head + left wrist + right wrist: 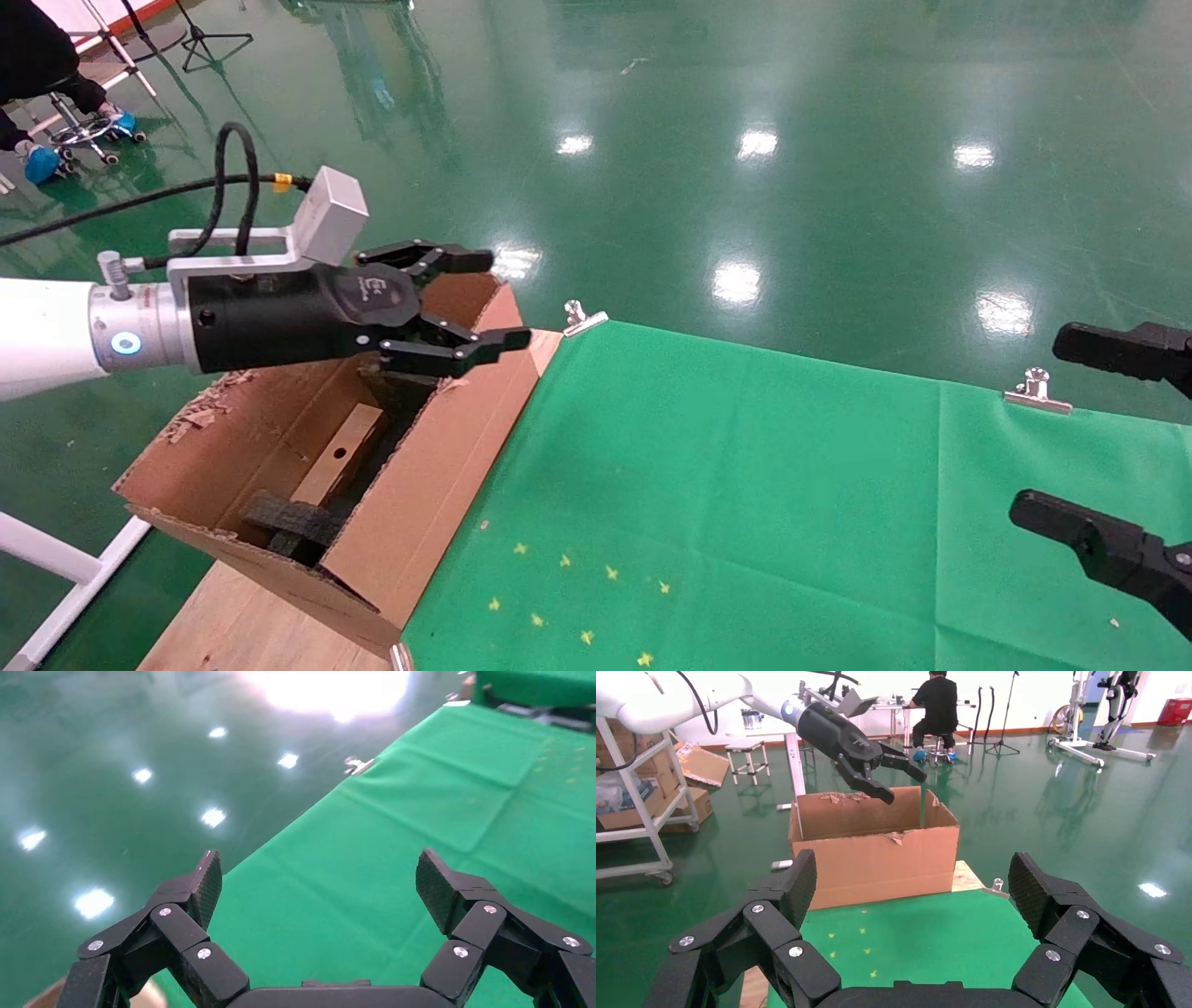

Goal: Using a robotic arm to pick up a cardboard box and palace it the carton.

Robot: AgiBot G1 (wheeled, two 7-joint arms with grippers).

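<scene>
The cardboard box, a small brown block with a round hole, lies inside the carton [438,485] beside black foam pieces [293,522]. The carton stands at the left edge of the green table and also shows in the right wrist view [877,857]. My left gripper [480,303] on the white and silver arm hovers open and empty above the carton's far end; it shows open in its wrist view [320,885] and in the right wrist view [895,776]. My right gripper [1071,433] is open and empty at the right edge of the table, and its wrist view [912,888] shows it open.
A green cloth [745,494] covers the table, held by metal clips [582,317] [1036,391] at the far edge. Small yellow star marks [568,596] lie near the front. Bare wood [251,624] shows under the carton. A seated person [940,706] and racks stand farther off.
</scene>
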